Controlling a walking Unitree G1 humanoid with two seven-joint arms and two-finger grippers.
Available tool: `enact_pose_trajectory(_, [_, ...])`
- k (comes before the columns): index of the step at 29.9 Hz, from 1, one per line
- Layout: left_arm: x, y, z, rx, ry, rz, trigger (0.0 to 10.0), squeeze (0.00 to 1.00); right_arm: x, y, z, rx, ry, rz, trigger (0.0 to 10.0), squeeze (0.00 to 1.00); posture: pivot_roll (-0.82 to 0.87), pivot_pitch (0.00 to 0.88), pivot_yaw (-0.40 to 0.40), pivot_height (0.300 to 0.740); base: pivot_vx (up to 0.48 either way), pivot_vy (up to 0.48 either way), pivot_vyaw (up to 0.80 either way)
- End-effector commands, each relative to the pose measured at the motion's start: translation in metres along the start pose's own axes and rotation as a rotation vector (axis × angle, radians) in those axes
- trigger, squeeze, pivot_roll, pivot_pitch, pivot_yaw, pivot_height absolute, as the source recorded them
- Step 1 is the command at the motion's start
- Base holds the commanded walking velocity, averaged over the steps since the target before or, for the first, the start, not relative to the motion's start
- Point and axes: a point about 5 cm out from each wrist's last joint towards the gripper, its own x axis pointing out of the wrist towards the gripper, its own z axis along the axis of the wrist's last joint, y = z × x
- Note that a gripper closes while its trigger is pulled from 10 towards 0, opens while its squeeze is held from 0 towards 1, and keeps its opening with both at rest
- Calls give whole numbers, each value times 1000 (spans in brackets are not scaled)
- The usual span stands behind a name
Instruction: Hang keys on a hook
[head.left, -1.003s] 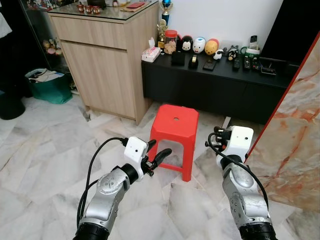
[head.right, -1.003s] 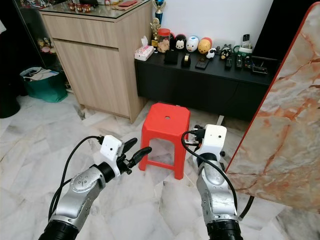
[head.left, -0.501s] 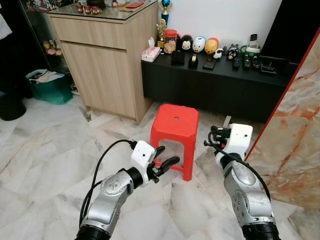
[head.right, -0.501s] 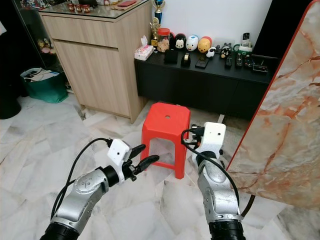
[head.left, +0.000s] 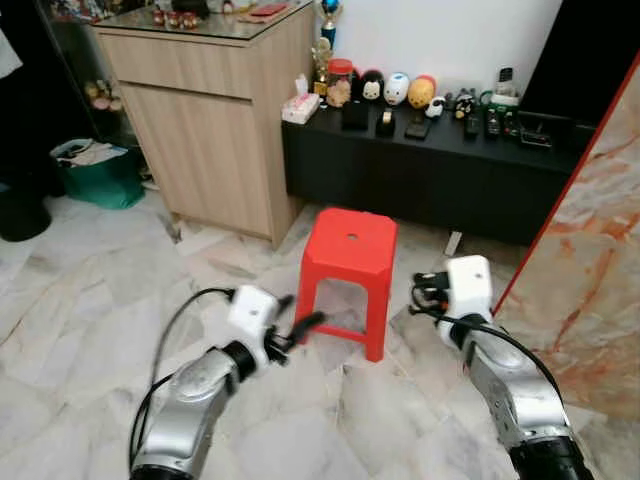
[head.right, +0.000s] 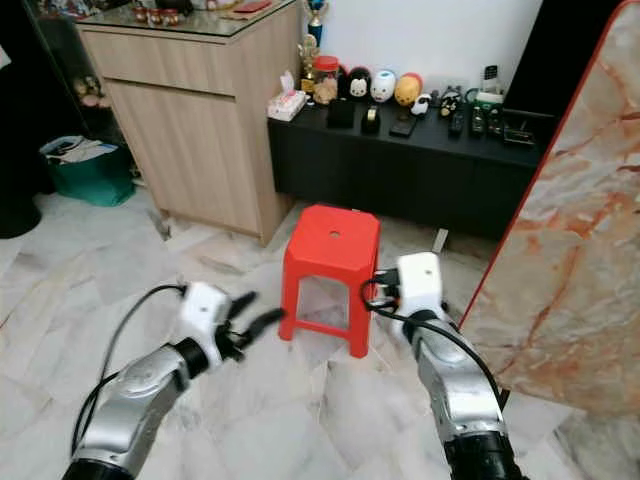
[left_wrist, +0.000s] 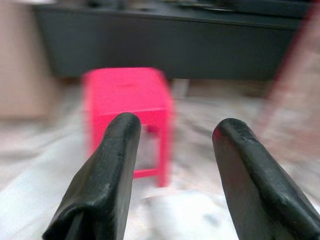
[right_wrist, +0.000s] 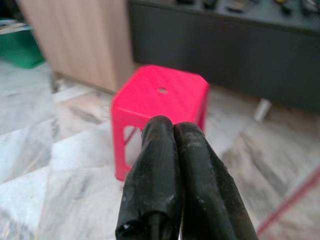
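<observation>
Nearest, both silver arms reach forward from the bottom of the head views, elbows bent, over a floor (head.left: 80, 300) of glossy grey-veined marble tiles. The left gripper (head.left: 296, 328) is held low, its white wrist block tipped inward and a black cable looping back along the forearm; it is blurred in the head views. In its wrist view the two rounded, matte black fingers (left_wrist: 107, 170) stand wide apart with nothing between them. The right gripper (right_wrist: 172, 150) is raised a little higher, and its white wrist block hides the fingers in the head views. In the right wrist view they are pressed together along their length, and nothing can be seen held between them.

Just beyond both grippers stands a stool (head.left: 352, 240), red moulded plastic, square-topped with rounded corners, a small hole in the middle of the seat and open sides between splayed legs. To the right leans a slab (head.left: 600, 280) of cream marble with rust veins and a red edge.

Further back, a low black console (head.left: 430, 170) runs along the white wall, carrying a row of small round figurines, a tissue box and remotes. To its left is a tall cabinet (head.left: 210, 130) of pale wood grain with a glass top. A green bag (head.left: 95, 172) sits on the floor at far left.

Keys and hook cannot be made out.
</observation>
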Motion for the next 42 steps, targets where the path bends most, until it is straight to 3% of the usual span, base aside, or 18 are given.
enact_pose_trajectory(1, [-7, 13, -8, -19, 11, 116, 10000, 0, -3, -6, -10, 51, 8, -35, 10000, 0, 17, 0, -47, 715, 0, 0, 0])
enact_pose_trajectory(4, [-22, 36, -29, -34, 68, 274, 10000, 0, -8, -18, -36, 100, 58, -100, 10000, 0, 27, 0, -49, 715, 0, 0, 0])
enact_pose_trajectory(6, [-24, 38, -31, -30, 76, 287, 10000, 0, -9, -19, -38, 102, 62, -109, 10000, 0, 28, 0, -49, 715, 0, 0, 0])
enact_pose_trajectory(11, [-38, 47, -51, -113, 119, 379, 10000, 0, -13, -31, -34, 176, 2, -211, 10000, 0, 16, 0, -36, 715, 0, 0, 0])
enact_pose_trajectory(16, [-35, 38, -52, -129, 108, 369, 10000, 0, -13, -33, -27, 193, -34, -232, 10000, 0, 15, 0, -33, 715, 0, 0, 0])
enact_pose_trajectory(28, [-21, 31, -30, -99, -2, 284, 10000, 0, -5, -22, -12, 182, -87, -208, 10000, 0, 21, 0, -29, 715, 0, 0, -800])
enact_pose_trajectory(42, [-18, 29, -25, -84, -37, 274, 10000, 0, -3, -13, -5, 160, -108, -191, 10000, 0, 21, 0, -34, 715, 0, -153, -800])
